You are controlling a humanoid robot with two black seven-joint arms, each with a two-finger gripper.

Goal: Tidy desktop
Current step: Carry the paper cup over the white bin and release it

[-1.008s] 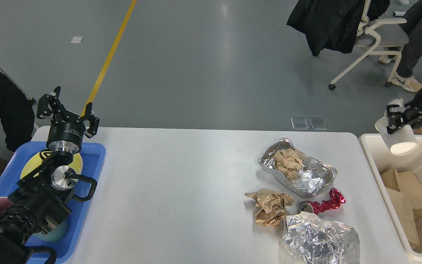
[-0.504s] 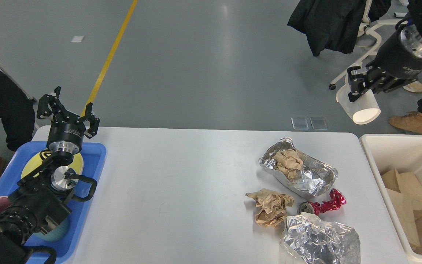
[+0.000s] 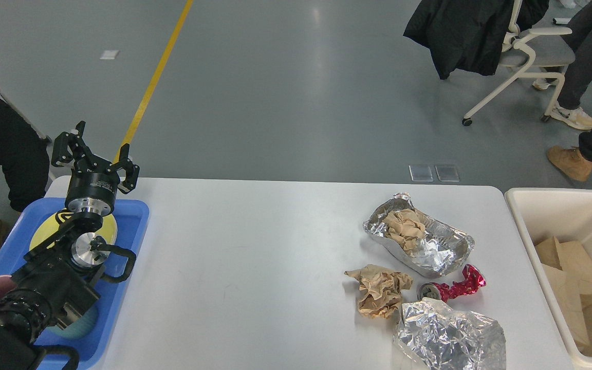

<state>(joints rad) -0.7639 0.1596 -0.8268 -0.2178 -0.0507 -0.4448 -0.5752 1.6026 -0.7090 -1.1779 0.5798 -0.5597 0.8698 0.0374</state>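
The white desktop [image 3: 255, 267] fills the middle of the head view. On its right part lie a crumpled foil tray [image 3: 422, 241] with brown paper in it, a crumpled brown paper ball [image 3: 378, 290], a crushed red can [image 3: 452, 288] and a crumpled foil sheet [image 3: 450, 336]. My left gripper [image 3: 94, 154] is open and empty, held above the far end of the blue tray [image 3: 131, 226]. My right arm and gripper are out of view.
The blue tray at the left holds a yellow plate [image 3: 49, 231] and other dishes under my left arm. A cream bin [image 3: 548, 205] with brown paper [image 3: 573, 277] stands off the right edge. People and a chair [image 3: 527, 56] are beyond the table.
My right arm, holding a white cup, moved back from over the cream bin, then left the view. The left arm and the desktop items have not moved.
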